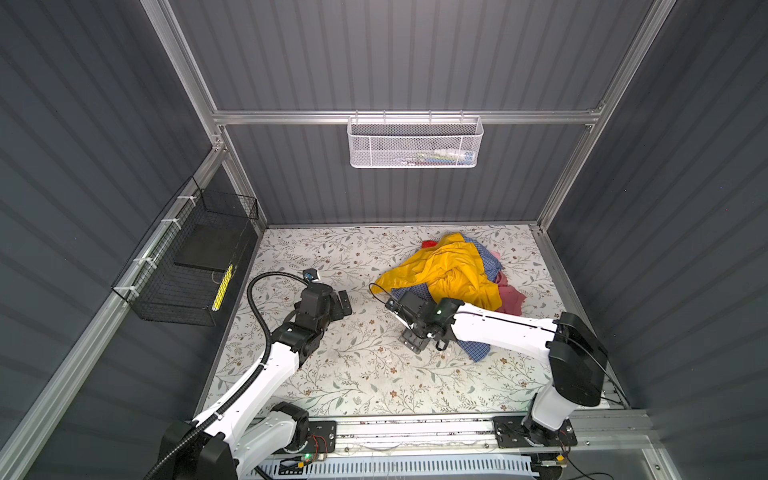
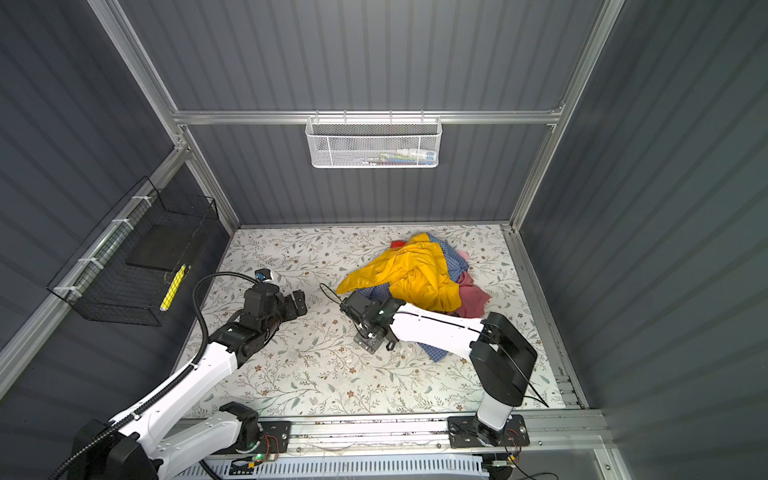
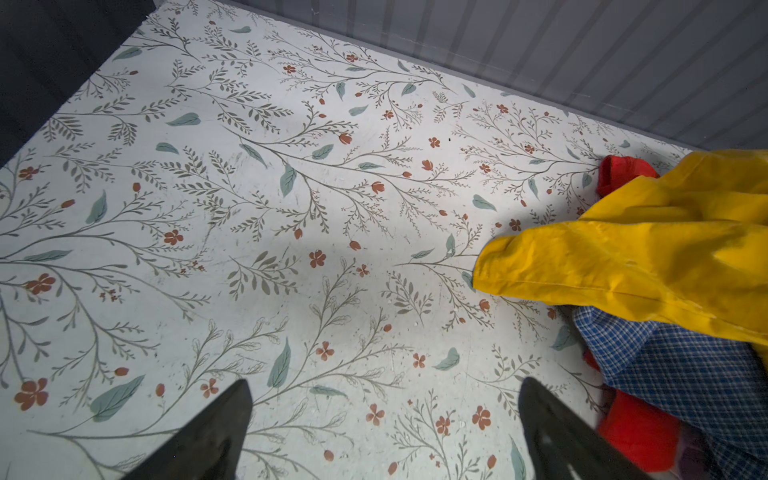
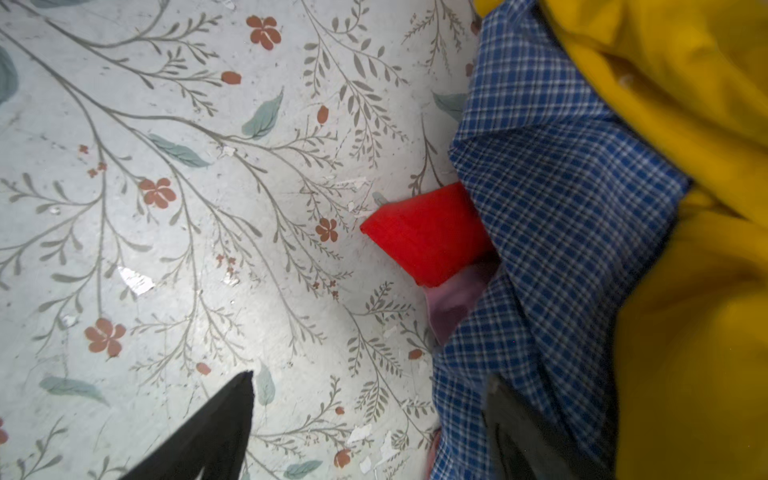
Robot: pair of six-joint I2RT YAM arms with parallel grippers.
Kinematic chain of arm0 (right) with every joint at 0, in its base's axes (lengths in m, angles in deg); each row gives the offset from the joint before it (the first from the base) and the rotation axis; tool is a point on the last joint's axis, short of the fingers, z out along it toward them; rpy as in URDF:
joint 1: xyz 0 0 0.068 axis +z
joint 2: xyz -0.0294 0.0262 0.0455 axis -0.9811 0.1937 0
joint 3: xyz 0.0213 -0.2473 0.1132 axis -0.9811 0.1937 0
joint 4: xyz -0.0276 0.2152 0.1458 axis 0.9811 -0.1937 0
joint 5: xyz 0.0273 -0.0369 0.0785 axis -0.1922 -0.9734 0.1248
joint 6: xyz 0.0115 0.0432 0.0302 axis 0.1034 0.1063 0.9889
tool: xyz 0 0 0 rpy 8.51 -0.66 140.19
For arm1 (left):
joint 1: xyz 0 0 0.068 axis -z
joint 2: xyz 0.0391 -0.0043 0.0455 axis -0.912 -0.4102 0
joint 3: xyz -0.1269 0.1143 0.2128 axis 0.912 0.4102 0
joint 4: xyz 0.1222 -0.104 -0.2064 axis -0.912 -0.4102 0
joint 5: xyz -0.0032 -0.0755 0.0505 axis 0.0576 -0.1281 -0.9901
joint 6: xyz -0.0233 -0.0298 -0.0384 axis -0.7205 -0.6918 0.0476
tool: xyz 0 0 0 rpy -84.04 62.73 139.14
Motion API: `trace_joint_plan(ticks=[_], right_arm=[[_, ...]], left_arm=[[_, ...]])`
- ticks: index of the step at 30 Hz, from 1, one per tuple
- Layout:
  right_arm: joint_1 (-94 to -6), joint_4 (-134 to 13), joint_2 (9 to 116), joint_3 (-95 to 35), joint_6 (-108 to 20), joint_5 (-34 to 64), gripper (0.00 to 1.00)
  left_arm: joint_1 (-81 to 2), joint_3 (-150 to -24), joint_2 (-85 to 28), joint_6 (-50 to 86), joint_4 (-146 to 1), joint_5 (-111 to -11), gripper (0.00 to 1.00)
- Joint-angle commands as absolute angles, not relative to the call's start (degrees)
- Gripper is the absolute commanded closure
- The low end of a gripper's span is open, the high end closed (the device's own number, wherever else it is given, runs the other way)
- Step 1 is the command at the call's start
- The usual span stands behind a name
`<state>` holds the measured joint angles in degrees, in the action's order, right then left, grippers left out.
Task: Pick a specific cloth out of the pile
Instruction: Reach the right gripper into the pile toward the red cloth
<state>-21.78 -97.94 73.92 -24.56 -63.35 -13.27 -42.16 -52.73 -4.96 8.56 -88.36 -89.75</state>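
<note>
- The right jaws are seen standing wide at the bottom of the right wrist view, with nothing clamped. One finger is over the bare counter, and the other is above the edge of the blue checked shirt.
- If the jaws were closed here, the shirt would probably be caught instead of the wanted cloth. Only a red corner of that cloth is shown, at centre frame ahead of the jaws, tucked under the shirt.
- A pink piece lies touching that corner, so both could be pinched together.
- The cloth looks matte, but a shallow grip on the corner might slip off.
- Most of the cloth is buried. In a top view more red is seen at the far edge of the pile, under the yellow garment. The garments above would probably be dragged along by a pull.
- The left jaws are shown wide and empty at the bottom of the left wrist view, over bare counter and apart from the pile at the right edge. The heap is therefore not held down.
</note>
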Motion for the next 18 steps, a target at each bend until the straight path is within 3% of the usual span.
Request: trace_joint_plan(ticks=[1, 3, 10, 18], right_arm=[[-22.04, -102.61, 78.98, -29.81, -60.51, -16.74, 0.25], [-22.48, -103.98, 81.75, -32.83, -58.51, -16.92, 0.35], [-24.56, -105.99, 86.63, -37.41, -54.13, -16.89, 0.29], [-26.36, -106.44, 89.72, -39.83, -52.56, -15.60, 0.35]], left_arm=[[-41.93, -52.31, -3.77, 8.44, -90.36, -91.01, 0.00], [-41.96, -52.32, -3.45, 8.65, -91.02, -91.19, 0.00], [-42.00, -51.84, -1.18, 9.15, -92.98, -92.53, 0.00], [-41.96, -51.15, -0.09, 8.71, -93.51, -93.22, 0.00]])
